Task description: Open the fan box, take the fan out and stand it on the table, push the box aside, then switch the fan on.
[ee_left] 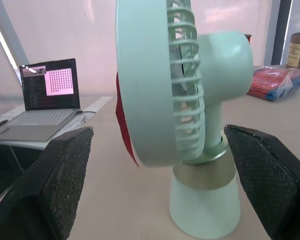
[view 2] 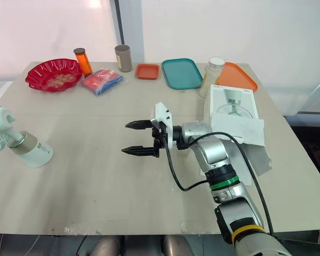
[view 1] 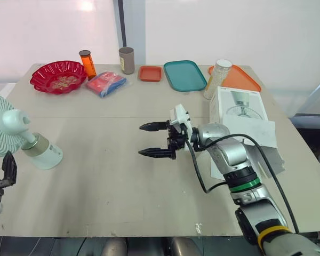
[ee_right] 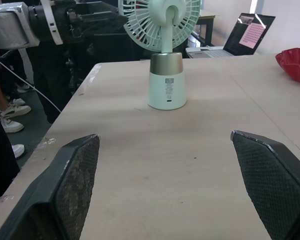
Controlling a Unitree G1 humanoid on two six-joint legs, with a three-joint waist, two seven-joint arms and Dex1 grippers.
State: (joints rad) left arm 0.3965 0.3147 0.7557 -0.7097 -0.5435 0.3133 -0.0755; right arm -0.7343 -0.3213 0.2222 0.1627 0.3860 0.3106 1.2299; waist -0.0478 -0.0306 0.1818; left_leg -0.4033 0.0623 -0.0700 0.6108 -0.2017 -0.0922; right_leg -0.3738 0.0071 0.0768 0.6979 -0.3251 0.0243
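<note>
left eye view: fan (view 1: 34, 145) outside box (view 1: 239, 104); bowl (view 1: 38, 79) w/ bits (view 1: 64, 81)

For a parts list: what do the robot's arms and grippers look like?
Right arm: silver metal, green ring, yellow ring, looping black cable, white block at the wrist. Right gripper and left gripper: two black tapered fingers each, with textured pads.

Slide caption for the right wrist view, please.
Open right gripper faces the mint fan standing upright on the table.
</note>
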